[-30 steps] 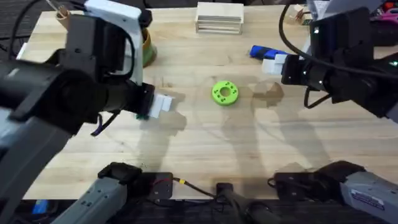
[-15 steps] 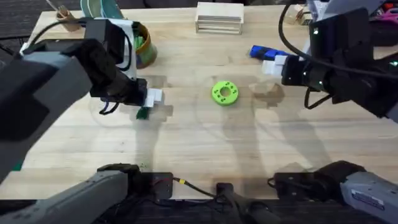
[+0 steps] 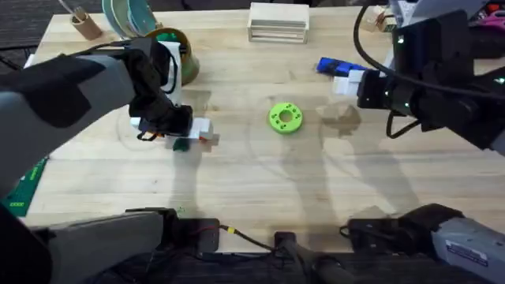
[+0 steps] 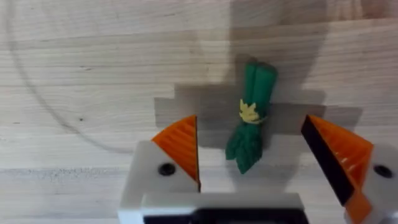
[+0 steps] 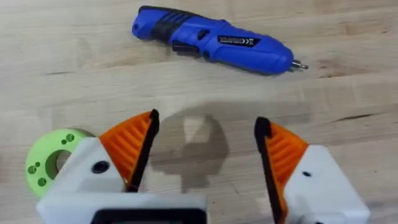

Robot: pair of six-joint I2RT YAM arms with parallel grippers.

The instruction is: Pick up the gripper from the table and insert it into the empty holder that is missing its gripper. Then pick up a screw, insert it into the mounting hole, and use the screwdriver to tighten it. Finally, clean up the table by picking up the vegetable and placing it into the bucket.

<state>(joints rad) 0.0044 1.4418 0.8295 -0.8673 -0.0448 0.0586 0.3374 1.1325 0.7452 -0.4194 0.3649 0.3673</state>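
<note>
The left gripper (image 4: pixel 252 168) hangs low over the table with its orange pads spread wide, and the vegetable (image 4: pixel 252 118) lies flat on the wood between them, touching neither pad. It is a slim green bundle tied with a yellow band, its broader end toward the wrist camera. The pads hold nothing yet.

The main risk is the closing stroke. The vegetable lies nearer the one pad than the other, so the nearer pad may reach it first and push or roll it sideways before the other arrives. If the pads are too high, they could pinch only the upper edge, and the rounded bundle might squirt out; how near the fingertips are to the wood is hard to judge here.

The bucket (image 3: pixel 175 57) stands just behind the left arm in the overhead view, so a careless lift could clip its rim.

The right gripper (image 5: pixel 202 155) is also wide open and empty, hovering near the blue screwdriver (image 5: pixel 214 42) and the green disc (image 5: pixel 48 163), well apart from the left arm.
</note>
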